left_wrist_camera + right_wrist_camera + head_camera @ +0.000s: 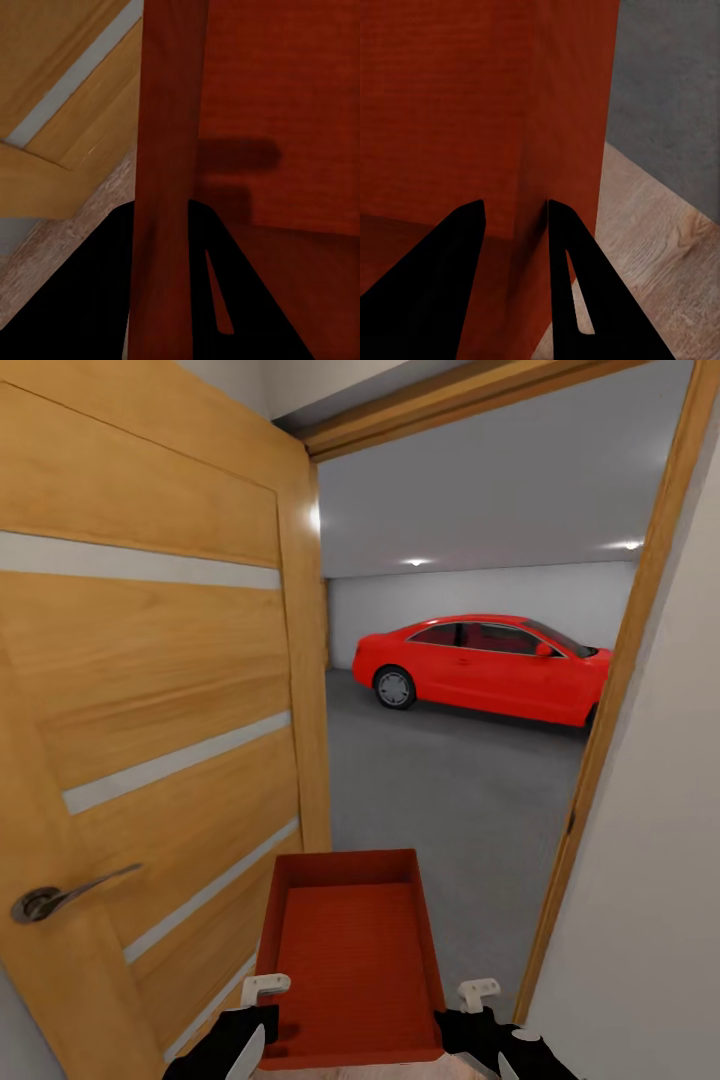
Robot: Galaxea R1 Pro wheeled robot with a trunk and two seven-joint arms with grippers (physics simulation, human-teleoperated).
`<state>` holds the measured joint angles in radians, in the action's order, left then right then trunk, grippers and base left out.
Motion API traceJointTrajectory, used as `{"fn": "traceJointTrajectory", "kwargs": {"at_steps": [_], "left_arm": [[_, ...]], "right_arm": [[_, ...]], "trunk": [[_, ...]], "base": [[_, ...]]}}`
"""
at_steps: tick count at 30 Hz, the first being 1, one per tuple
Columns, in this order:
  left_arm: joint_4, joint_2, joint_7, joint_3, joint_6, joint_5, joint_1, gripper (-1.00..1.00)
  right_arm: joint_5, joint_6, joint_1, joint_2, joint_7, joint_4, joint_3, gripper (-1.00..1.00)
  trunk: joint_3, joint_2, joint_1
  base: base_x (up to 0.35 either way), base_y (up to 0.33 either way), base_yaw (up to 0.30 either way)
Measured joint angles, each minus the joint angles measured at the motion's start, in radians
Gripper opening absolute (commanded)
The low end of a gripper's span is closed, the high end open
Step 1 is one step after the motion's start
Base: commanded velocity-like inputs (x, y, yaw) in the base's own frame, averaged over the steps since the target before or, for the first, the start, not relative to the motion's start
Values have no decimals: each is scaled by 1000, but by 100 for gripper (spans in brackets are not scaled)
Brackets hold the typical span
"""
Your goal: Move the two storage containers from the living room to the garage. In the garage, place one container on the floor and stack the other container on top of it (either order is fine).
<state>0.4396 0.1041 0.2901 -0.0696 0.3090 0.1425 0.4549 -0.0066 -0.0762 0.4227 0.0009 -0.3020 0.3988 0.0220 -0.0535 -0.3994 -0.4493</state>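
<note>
From the head view, an orange-red storage container is carried low in front of the robot, open side up, with the left end effector at its left wall and the right end effector at its right wall. Just to the left stands an open wooden door with pale stripes and a metal handle; to the right is the door frame and a pale wall. Through the opening lies the garage, with a dark grey floor, pale walls and a red car parked well beyond the threshold. In the left wrist view, the left end effector's two dark fingers sit on either side of the container's thin wall, clamped on it, with the door's wood and a strip of plank flooring off to one side. In the right wrist view, the right end effector's fingers are both on the inner side of the opposite wall, apart and not pinching it, while light planks meet grey concrete just past the container's corner. The step in hand appears to be carrying one container through the doorway into the garage. The next move calls for driving straight ahead, keeping the container clear of the door edge and frame, then lowering it onto the concrete well short of the car.
</note>
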Motion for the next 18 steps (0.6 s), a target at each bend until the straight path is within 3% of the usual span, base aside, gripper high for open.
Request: {"fn": "traceJointTrajectory", "kwargs": {"at_steps": [8, 18], "left_arm": [[0, 0, 0, 0, 0, 1, 0, -100], [0, 0, 0, 0, 1, 0, 0, -100]], "right_arm": [[0, -1, 0, 0, 0, 1, 0, -100], [0, -2, 0, 0, 0, 1, -1, -100]], "trunk": [[0, 0, 0], [0, 0, 0]], "base": [[58, 44, -12], [2, 1, -243]]}}
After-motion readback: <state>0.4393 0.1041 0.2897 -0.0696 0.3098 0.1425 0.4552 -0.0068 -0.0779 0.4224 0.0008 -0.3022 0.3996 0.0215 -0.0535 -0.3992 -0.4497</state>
